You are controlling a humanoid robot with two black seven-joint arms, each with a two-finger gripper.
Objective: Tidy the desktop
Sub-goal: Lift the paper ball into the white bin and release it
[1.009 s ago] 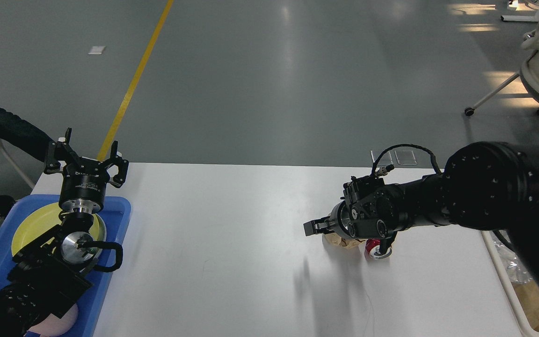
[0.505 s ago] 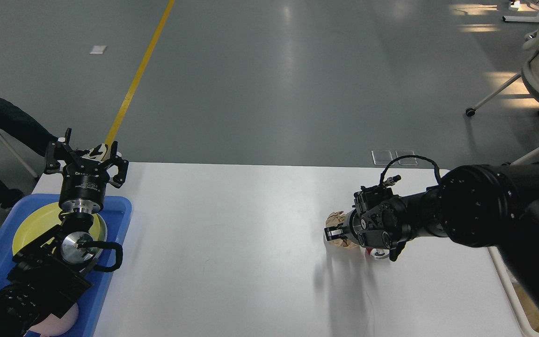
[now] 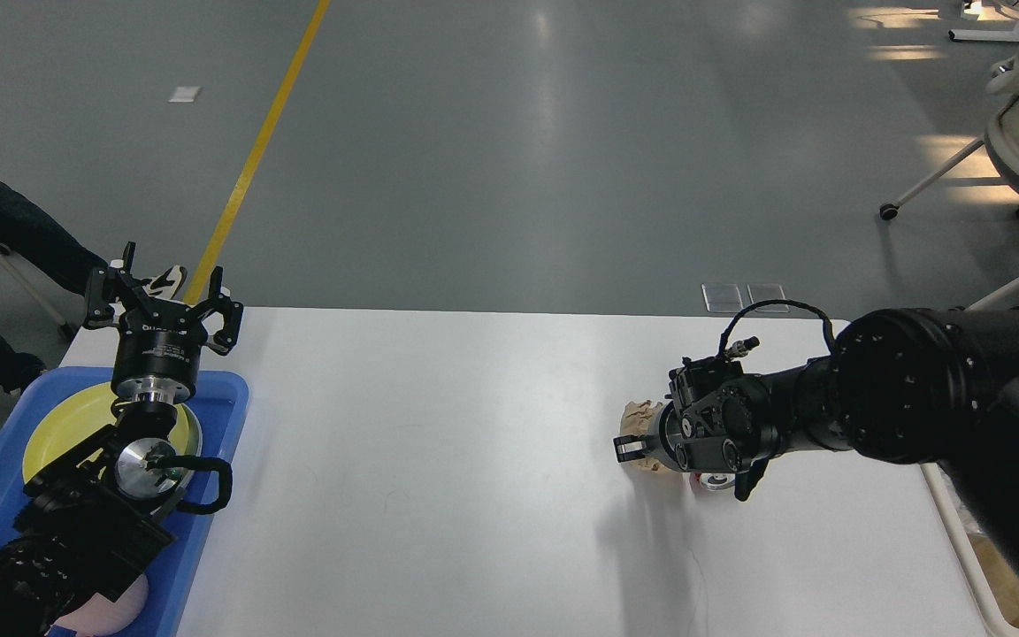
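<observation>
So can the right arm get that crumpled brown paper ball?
Probably yes. The right tool is already at the crumpled brown paper ball on the desktop, and nothing stands between them. Only a small red thing sits close by on the ball's right.

A tray (image 3: 209,495) sits on the table's (image 3: 439,460) left end with a plate (image 3: 58,433) in it, and the left claw (image 3: 160,301) hangs above the tray's far edge. Toward the right end, a crumpled wad (image 3: 642,416) lies on the table, touching the right claw (image 3: 632,442). A small round thing (image 3: 711,480) lies just right of the wad, under that arm.
</observation>
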